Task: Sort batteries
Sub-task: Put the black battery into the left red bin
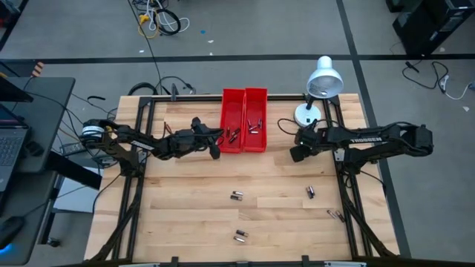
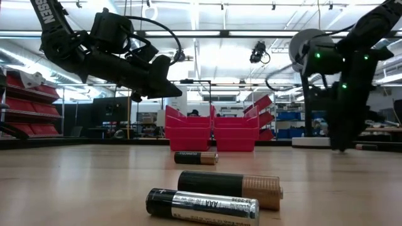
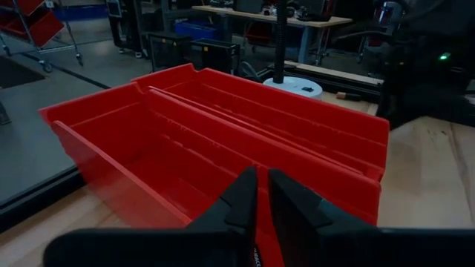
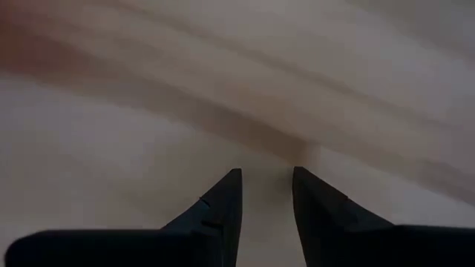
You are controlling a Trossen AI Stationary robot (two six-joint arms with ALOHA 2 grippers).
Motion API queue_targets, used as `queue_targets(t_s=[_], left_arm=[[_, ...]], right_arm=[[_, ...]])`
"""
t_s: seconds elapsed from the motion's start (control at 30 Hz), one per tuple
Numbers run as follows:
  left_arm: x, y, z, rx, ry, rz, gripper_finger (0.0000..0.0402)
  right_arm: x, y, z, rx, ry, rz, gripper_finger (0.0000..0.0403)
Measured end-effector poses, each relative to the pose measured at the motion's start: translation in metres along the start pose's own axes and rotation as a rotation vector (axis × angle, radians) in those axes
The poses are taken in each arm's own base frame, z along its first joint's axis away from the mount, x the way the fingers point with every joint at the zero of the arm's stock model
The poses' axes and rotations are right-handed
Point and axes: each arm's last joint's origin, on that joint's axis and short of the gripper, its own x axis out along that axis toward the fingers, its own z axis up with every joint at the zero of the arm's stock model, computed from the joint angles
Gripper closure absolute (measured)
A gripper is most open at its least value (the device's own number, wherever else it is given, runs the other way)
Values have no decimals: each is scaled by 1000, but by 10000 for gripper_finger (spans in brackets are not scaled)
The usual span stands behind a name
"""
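Two red bins [image 1: 232,119] [image 1: 256,119] stand side by side at the table's far middle, each with several batteries [image 1: 234,136] [image 1: 256,126] lying inside. More batteries lie loose on the wood: two mid-table [image 1: 237,196], two to their right [image 1: 311,192], two near the right edge [image 1: 335,215] and two near the front [image 1: 240,236]. My left gripper [image 3: 262,185] hangs just above the left bin's near end [image 3: 148,200], shut to a thin slit, with nothing seen between its fingers. My right gripper [image 4: 267,182] [image 1: 295,153] is open and points down at bare wood, right of the bins.
A white desk lamp [image 1: 319,85] stands at the far right corner, close behind my right arm. A laptop [image 1: 11,144] sits on a stand beyond the left edge. The low view shows black-and-copper batteries [image 2: 229,187] [image 2: 202,206] close to the front edge.
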Motion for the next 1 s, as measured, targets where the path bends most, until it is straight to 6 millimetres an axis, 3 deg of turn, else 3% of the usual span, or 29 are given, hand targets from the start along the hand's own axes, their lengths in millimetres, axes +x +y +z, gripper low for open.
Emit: queue_targets(t_s=[0.23,0.63,1.0], left_arm=[[0,0,0,-1,-4,-1,353],[0,-3,5,-16,-38,-81,353],[0,-3,5,-19,-42,-71,353]], right_arm=[[-4,26,1,-120,-22,287,297],[-6,32,-6,-34,-21,286,299],[-7,36,-12,-252,-86,253,299]])
